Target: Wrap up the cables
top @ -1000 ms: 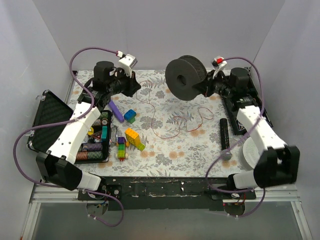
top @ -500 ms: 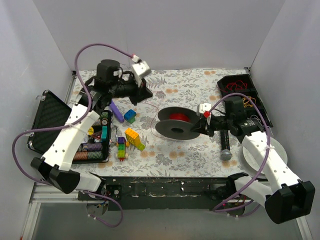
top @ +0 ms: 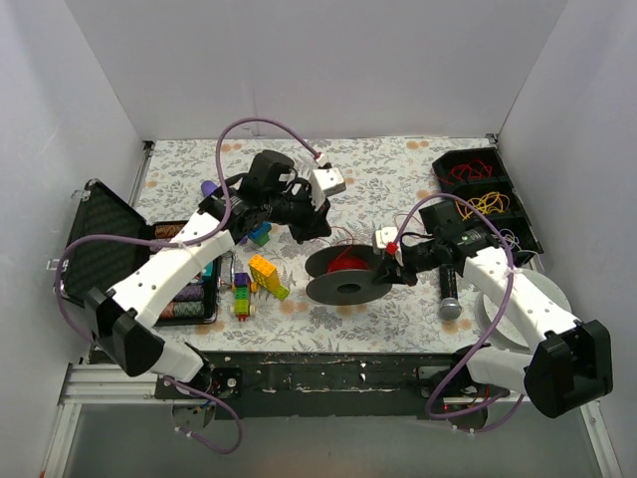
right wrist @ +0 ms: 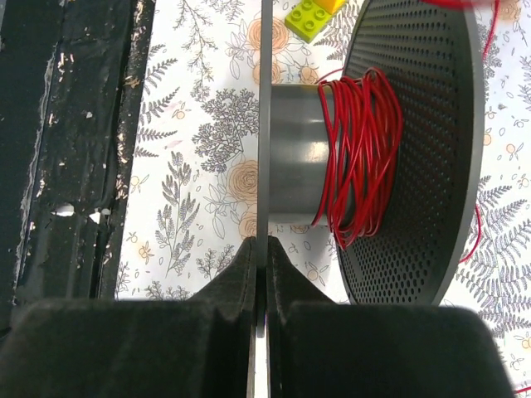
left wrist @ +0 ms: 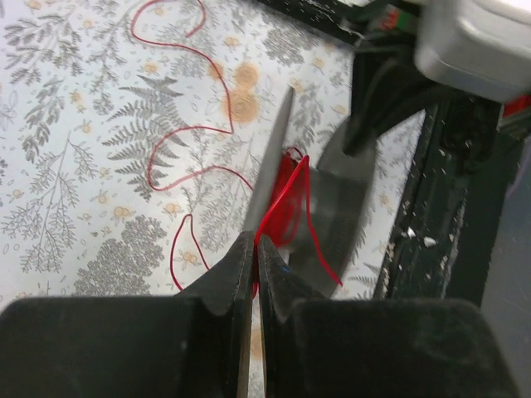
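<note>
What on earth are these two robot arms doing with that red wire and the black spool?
They are winding thin red wire onto a black spool. The right arm holds the spool by one disc, its jaws shut on the rim. The left arm has its jaws pinched on the wire just beside the spool, apparently guiding it. Several turns are on the hub; a long loose stretch lies in curls on the flowered table.

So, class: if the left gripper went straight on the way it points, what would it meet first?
The spool, its near flange edge-on just ahead of the left gripper, which is shut on the red wire running to it. Depth is unclear, but nothing else shows in between.
</note>
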Controlling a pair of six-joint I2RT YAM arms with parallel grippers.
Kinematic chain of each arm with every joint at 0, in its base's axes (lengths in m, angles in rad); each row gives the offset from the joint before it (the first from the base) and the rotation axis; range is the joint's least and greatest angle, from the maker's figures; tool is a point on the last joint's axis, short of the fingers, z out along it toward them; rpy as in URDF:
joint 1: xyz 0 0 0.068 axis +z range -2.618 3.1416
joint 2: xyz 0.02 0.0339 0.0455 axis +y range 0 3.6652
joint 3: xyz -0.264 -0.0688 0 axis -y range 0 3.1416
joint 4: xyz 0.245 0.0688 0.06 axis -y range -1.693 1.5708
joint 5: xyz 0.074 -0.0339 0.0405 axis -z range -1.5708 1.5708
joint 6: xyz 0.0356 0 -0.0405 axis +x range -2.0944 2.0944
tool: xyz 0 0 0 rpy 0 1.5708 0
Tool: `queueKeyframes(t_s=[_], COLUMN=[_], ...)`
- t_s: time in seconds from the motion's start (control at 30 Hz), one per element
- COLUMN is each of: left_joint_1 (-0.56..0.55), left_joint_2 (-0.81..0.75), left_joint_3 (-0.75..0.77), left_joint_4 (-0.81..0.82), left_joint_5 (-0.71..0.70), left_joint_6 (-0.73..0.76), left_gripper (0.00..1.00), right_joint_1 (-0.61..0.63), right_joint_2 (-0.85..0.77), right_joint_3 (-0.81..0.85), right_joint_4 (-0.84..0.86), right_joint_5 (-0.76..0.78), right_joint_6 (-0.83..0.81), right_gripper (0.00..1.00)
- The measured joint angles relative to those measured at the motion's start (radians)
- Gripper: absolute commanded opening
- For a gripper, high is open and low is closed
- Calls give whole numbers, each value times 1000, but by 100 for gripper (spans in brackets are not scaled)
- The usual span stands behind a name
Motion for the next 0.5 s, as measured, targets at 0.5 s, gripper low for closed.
queueKeyframes(t_s=[0.5], left_joint_1=[83], left_joint_2=[-8], left_joint_3=[24], left_joint_4=[129], left_joint_5=[-235], left_joint_6=[-149], left_gripper=[0], right_joint_1=[5], right_joint_2=[-262], right_joint_3=[0], right_joint_4=[14], right_joint_5=[-16], right_joint_6=[175], right_gripper=[1])
